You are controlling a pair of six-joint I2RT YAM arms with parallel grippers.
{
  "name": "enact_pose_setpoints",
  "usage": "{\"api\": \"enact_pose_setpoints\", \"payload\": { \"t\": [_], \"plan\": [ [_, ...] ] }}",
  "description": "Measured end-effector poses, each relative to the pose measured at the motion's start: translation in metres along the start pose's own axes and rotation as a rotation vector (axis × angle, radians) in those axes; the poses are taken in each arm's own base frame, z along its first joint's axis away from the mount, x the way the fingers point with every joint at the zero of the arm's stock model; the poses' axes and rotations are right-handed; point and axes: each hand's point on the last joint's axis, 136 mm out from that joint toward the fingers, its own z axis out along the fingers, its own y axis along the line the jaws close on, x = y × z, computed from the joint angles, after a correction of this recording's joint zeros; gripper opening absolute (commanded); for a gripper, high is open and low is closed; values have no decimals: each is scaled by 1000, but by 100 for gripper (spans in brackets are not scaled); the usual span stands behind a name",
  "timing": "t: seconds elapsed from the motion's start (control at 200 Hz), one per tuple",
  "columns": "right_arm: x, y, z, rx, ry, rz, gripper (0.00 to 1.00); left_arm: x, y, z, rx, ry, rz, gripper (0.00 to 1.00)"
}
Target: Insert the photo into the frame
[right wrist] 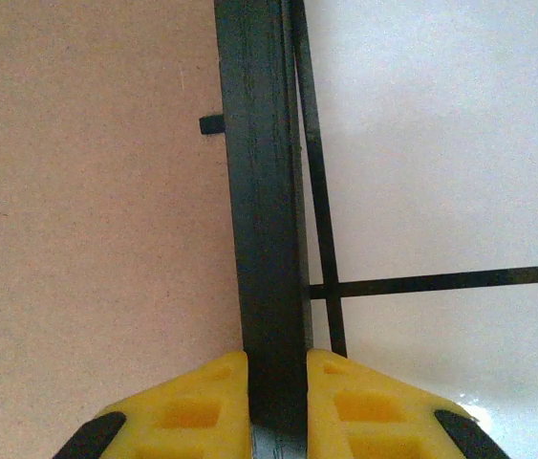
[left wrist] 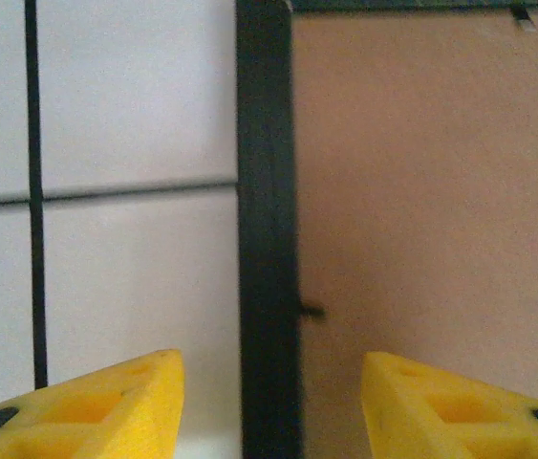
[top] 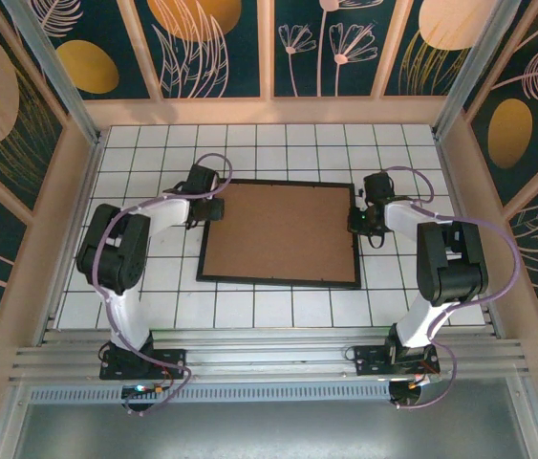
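on table (top: 154, 287), right tool (right wrist: 276, 359) pinched frame (right wrist: 264, 220) rim; left tool (left wrist: 270, 363) stood open astride other rim, holding nothing. seemed best: grip squarely, lift both sides level.

One frame (top: 279, 283), one brown backing board (top: 281, 232) and one bench (top: 154, 308) sit at picture centre. There are two arms, left arm (top: 120, 253) and right arm (top: 450, 263), and two grippers, left gripper (left wrist: 273, 402) and right gripper (right wrist: 278, 392).
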Motion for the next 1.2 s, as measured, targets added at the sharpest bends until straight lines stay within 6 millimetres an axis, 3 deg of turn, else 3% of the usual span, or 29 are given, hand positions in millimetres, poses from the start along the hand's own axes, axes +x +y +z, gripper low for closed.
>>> {"api": "enact_pose_setpoints", "payload": {
  "t": [0.19,0.275,0.475,0.59,0.856,1.196],
  "plan": [
    [0,0,0,3,-1,-2,17,12,11,-50,79,-53,-108,53],
    [0,0,0,3,-1,-2,17,29,18,-66,100,-52,-156,50],
    [0,0,0,3,-1,-2,17,90,17,-67,138,88,-201,39],
    [0,0,0,3,-1,-2,17,109,17,-66,147,148,-217,34],
    [0,0,0,3,-1,-2,17,112,16,-62,148,160,-220,31],
    [0,0,0,2,-1,-2,17,109,5,-57,183,148,-203,34]
  ]
}}
